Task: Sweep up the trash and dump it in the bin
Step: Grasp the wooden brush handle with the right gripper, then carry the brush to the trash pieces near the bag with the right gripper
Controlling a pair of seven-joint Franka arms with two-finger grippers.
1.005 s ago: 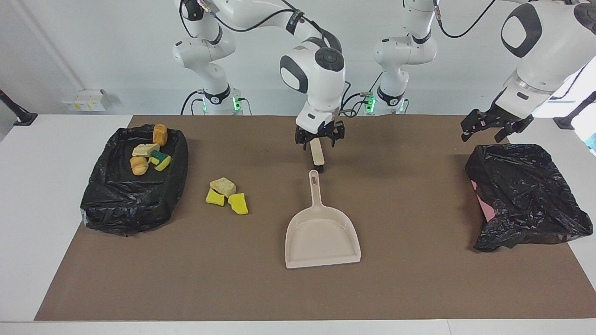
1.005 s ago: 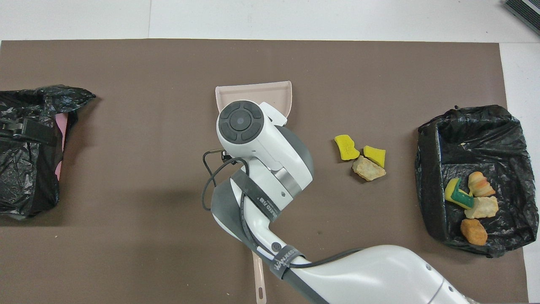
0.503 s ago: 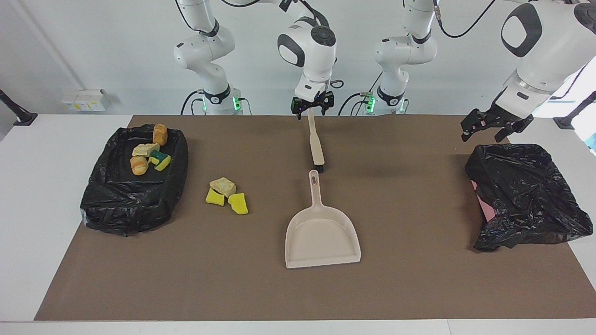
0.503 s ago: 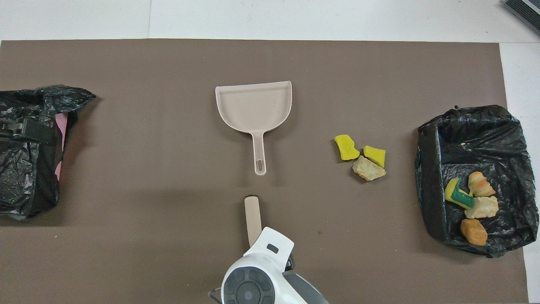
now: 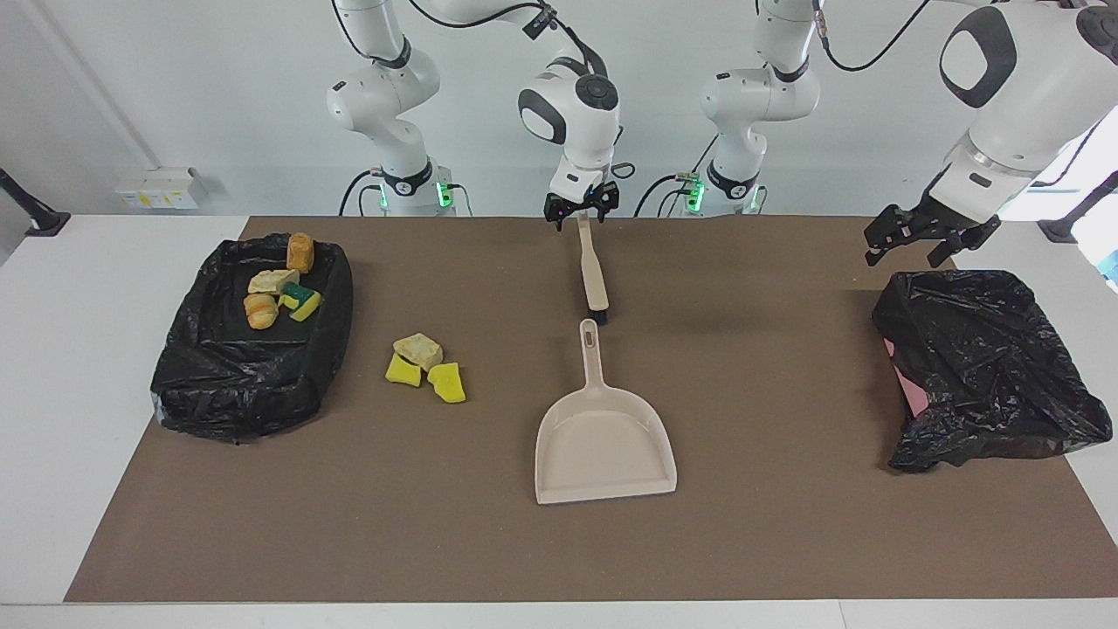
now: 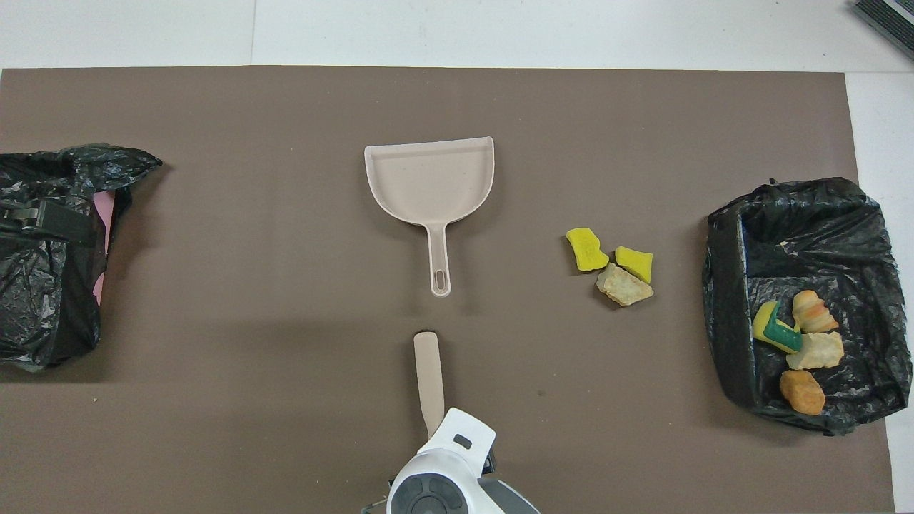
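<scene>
The trash lies in two groups. Three scraps rest on the brown table mat (image 5: 786, 542), touching one another: a tan bread-like chunk (image 5: 418, 350) and two bright yellow sponge pieces (image 5: 403, 370) (image 5: 447, 383). They lie toward the right arm's end of the table, well apart from either gripper. Four more scraps sit inside the open black-bag-lined bin (image 5: 229, 384) at the same end: an orange-brown chunk (image 5: 300, 251), a beige chunk (image 5: 272, 280), a striped tan bread piece (image 5: 260, 310) and a yellow-and-green sponge (image 5: 302, 300).

The beige plastic dustpan (image 5: 605, 445) lies flat at mid-table, its handle pointing toward the robots. Just nearer the robots lies the beige-handled brush (image 5: 593, 271) with dark bristles, its bristle end close to the dustpan handle tip but apart from it.

The right gripper (image 5: 581, 210) hangs over the brush handle's robot-side end. Its fingers stand spread and hold nothing; the handle tip shows just below them, and contact cannot be confirmed.

The left gripper (image 5: 928, 240) hangs high above a second black-bag-covered bin (image 5: 987, 367), pink showing at its side, at the left arm's end. Its fingers are spread and empty.
</scene>
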